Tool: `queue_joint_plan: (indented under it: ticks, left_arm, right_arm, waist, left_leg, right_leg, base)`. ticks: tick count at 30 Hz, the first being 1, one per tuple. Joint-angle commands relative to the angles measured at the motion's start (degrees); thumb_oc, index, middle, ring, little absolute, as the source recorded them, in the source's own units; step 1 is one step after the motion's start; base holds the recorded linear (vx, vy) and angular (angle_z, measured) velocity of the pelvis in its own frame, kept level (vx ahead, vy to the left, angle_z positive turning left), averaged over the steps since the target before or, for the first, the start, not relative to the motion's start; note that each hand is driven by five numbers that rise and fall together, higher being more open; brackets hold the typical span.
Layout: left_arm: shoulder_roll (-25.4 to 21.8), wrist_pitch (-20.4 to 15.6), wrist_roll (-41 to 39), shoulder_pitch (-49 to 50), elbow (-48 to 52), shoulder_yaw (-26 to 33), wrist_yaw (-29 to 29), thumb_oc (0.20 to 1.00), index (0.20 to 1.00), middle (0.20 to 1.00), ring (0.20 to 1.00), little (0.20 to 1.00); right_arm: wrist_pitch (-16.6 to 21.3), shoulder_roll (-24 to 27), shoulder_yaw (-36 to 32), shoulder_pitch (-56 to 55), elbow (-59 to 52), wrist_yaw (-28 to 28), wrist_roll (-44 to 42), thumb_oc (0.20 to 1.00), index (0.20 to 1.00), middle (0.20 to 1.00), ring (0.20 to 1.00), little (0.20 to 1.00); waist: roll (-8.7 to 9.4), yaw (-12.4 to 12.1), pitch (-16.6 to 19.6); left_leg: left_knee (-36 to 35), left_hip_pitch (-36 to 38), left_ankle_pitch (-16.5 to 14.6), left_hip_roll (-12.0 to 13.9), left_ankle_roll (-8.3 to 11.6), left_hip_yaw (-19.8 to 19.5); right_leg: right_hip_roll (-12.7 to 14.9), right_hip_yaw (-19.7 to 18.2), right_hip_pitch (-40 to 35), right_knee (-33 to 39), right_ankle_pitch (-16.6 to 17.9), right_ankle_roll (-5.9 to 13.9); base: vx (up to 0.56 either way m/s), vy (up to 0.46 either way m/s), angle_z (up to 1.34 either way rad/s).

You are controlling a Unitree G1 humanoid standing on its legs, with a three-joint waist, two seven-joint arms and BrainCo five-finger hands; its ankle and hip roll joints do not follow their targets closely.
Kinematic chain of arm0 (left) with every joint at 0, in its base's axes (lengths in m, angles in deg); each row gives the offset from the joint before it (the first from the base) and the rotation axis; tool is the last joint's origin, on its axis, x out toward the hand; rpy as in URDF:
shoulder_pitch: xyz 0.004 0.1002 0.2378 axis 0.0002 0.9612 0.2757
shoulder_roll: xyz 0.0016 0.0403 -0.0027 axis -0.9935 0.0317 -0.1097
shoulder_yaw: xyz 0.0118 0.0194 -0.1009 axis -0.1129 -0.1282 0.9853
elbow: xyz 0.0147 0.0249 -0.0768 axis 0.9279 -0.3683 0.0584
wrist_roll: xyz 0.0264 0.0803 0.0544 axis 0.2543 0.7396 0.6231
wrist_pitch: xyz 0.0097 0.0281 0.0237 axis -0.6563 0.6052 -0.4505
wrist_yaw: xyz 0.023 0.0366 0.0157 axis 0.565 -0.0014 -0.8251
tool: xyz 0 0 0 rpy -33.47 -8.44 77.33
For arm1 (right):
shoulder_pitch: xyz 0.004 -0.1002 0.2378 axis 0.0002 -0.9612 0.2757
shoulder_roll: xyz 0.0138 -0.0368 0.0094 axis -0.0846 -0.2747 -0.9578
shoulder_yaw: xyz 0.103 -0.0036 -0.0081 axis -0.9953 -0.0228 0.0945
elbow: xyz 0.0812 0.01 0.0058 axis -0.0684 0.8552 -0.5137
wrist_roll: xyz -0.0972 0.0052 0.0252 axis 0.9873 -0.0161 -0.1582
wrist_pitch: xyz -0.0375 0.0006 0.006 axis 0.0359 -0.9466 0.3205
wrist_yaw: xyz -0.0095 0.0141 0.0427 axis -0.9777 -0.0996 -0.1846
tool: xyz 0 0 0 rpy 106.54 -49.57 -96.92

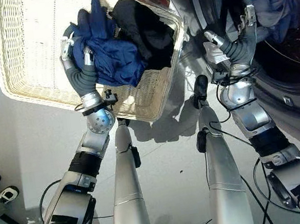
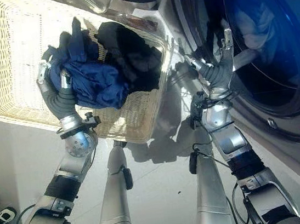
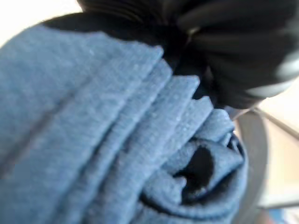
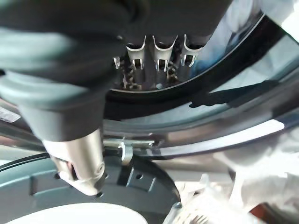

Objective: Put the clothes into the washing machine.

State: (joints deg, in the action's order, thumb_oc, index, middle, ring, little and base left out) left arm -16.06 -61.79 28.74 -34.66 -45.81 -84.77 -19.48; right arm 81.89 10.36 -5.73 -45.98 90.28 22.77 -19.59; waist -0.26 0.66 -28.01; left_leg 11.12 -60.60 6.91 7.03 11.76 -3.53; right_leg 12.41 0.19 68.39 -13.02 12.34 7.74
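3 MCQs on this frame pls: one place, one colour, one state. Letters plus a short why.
1. Where is the blue garment?
A. on the floor
B. in the wicker basket
C. hanging on the washer door

2. What colour is the other garment in that basket?
A. black
B. red
C. yellow

3. What is the left hand doing?
A. hanging idle and open
B. pressing a button
C. closed on the blue garment

Answers: 1 B, it lies bunched inside the basket; 2 A, a black heap beside the blue one; 3 C, fingers wrap the blue cloth. The right hand is at the washing machine opening.
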Motion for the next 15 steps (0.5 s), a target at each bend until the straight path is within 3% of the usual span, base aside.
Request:
queue_joint_plan:
  ticks: [1, 3, 8, 15]
  left_arm:
    - [-0.98, -4.65, 4.82, -1.12, 8.11, 1.87, 0.32, 0.2, 0.2, 0.2, 0.2, 0.2]
    - [-0.89, -4.73, 5.41, -0.91, 9.49, 1.86, 0.63, 0.2, 0.2, 0.2, 0.2, 0.2]
    - [-0.37, -4.31, 7.75, -0.18, 15.85, 1.8, 4.29, 0.2, 0.2, 0.2, 0.2, 0.2]
    - [-1.87, -1.45, 10.9, -0.79, 18.73, 0.46, 7.89, 0.2, 0.2, 0.2, 0.2, 0.2]
  right_arm:
    - [3.65, 1.23, -0.39, -1.35, -8.8, 3.55, -0.4, 1.0, 1.0, 1.0, 1.0, 1.0]
    - [3.42, 1.23, -0.31, -1.55, -9.68, 4.68, -0.59, 1.0, 1.0, 1.0, 1.0, 1.0]
    - [-0.07, 1.62, 1.88, -1.99, -14.07, 18.97, -6.52, 1.0, 1.0, 1.0, 1.0, 1.0]
    - [-4.25, 2.65, 5.2, -2.24, -16.11, 29.97, -18.26, 1.0, 1.0, 1.0, 1.0, 1.0]
  waist:
    - [-1.36, -0.11, -1.78]
    - [-1.38, -0.15, -1.78]
    - [-1.1, -0.56, -1.78]
    - [-0.8, -0.8, -1.78]
  left_leg:
    - [-0.3, 0.53, -0.73, -4.0, -5.31, -1.15]
    - [-0.2, 0.51, -0.7, -4.07, -5.35, -1.21]
    - [0.35, 0.74, -0.22, -4.45, -5.53, -1.45]
    - [0.57, 0.75, 0.23, -4.42, -5.39, -1.67]
  right_leg:
    - [-2.28, 2.68, -2.62, -3.42, -2.29, 3.14]
    - [-2.21, 2.65, -2.61, -3.45, -2.21, 3.18]
    - [-1.8, 3.08, -3.11, -3.7, -1.71, 3.4]
    - [-1.52, 3.54, -3.37, -3.82, -1.55, 3.41]
  base:
    - [0.0, 0.0, 0.0]
    - [0.01, -0.018, 0.04]
    - [0.0, -0.029, 0.04]
    - [0.0, 0.0, 0.0]
